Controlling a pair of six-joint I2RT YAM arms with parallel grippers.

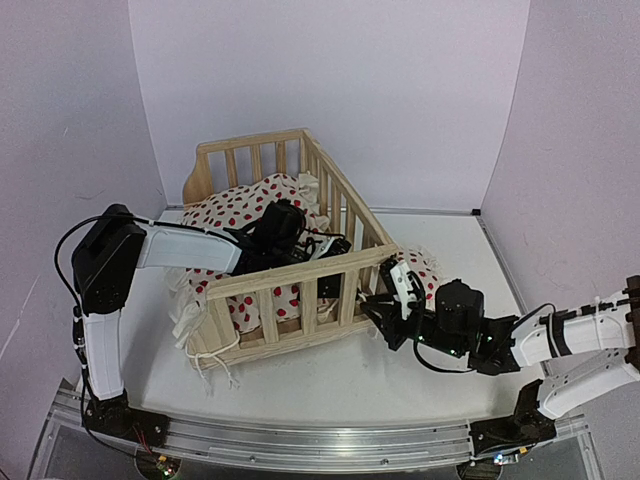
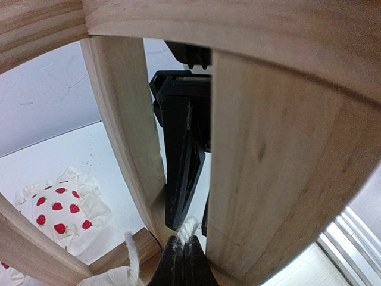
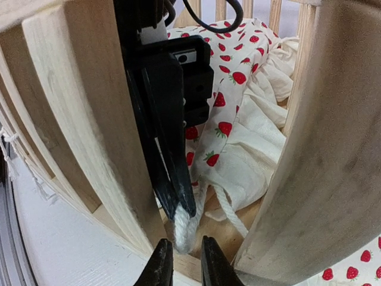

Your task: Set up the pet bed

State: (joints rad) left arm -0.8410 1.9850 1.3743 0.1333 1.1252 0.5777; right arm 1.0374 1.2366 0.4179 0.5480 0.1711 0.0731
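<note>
The left tool (image 3: 180,205), shut, pinches the string (image 3: 184,232); the right tool (image 3: 186,262), narrowly open and empty, sits just below the string. A mistimed release could drop it inside the bed (image 3: 77,119).

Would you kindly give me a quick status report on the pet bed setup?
Left gripper shut on tie string, holding it between slats. Right gripper open at string's end. Cushion inside pet bed. Slats close on both sides.

The pet bed (image 1: 300,272) is pale pine, its ruffled cushion (image 1: 235,208) white with red strawberry spots and a cream tie string (image 3: 186,229), the small pillow (image 2: 59,208) carries the same print, the left pincer (image 3: 180,205) and right pincer (image 3: 186,265) are black, the tabletop (image 1: 400,375) is white, and the walls (image 1: 400,90) are pale lilac.
</note>
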